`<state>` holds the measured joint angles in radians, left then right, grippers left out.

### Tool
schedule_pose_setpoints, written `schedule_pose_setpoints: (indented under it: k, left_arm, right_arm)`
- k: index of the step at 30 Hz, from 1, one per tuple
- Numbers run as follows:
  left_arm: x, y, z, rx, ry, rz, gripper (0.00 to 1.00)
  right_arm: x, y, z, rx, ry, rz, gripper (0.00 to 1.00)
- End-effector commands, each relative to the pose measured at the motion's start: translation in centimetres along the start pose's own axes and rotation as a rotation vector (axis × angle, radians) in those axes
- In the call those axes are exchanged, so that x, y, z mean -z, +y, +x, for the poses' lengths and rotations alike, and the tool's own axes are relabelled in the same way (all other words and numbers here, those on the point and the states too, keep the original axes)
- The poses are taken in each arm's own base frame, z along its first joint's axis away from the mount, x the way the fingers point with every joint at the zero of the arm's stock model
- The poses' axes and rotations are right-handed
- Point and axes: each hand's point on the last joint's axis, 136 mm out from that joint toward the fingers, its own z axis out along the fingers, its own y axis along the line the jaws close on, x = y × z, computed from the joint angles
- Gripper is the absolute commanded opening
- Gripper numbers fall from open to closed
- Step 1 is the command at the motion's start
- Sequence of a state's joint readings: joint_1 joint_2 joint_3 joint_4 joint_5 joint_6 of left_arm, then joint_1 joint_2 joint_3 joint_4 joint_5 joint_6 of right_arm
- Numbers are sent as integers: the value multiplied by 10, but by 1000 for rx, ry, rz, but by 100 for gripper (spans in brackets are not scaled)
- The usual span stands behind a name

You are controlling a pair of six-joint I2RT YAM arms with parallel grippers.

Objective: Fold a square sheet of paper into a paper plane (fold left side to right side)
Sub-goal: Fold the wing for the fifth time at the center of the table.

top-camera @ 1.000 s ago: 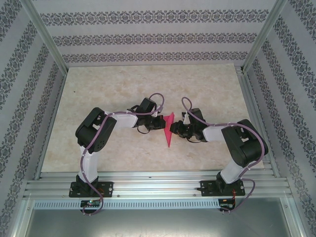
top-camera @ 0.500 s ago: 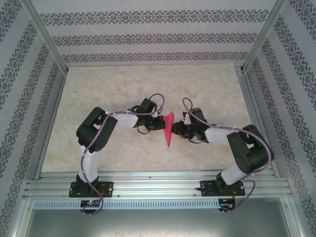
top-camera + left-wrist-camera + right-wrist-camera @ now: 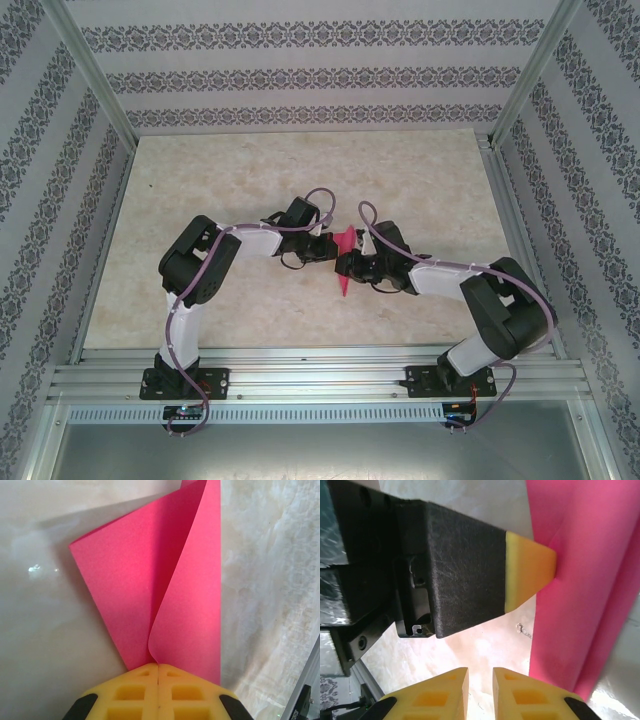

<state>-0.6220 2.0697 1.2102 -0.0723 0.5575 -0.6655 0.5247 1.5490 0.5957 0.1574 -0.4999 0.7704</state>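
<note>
Pink-magenta paper plane (image 3: 347, 240) lies mid-bench (image 3: 250, 180) between the two arms, a narrow dart; its long axis runs near-to-far, sharp point toward the arm bases, wider end away. The step in hand looks like the left-to-right fold: in the left wrist view the left gripper (image 3: 158, 672) is closed tight on the paper (image 3: 150, 595), one flap raised and curling over in a soft, uncreased bend. The right gripper (image 3: 480, 680) hovers just beside the sheet (image 3: 585, 580), only a narrow slit open, holding nothing; the left gripper's fingertip (image 3: 530, 575) touches the paper's edge there. Next, by my reading, the flap wants carrying fully across, edge laid on edge, then pressing flat — the right gripper is well placed for that.
</note>
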Motion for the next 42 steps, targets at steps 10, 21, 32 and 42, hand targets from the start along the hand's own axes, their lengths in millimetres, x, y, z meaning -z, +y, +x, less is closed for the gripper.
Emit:
schedule_pose_setpoints:
  k: [10,21,32,42]
  left_arm:
    - [-11,11,4,-8,27,-32,3]
    - [-16,15,2,-2,31,-41,3]
    - [-21,24,1,9,30,-72,0]
    - [-25,36,2,23,26,-115,0]
  right_arm:
    - [-10,-13,11,0,52,73,20]
    - [-12,-25,20,-14,77,105,20]
    - [-13,-36,28,-33,89,130,20]
    - [-14,-43,36,-53,108,155,21]
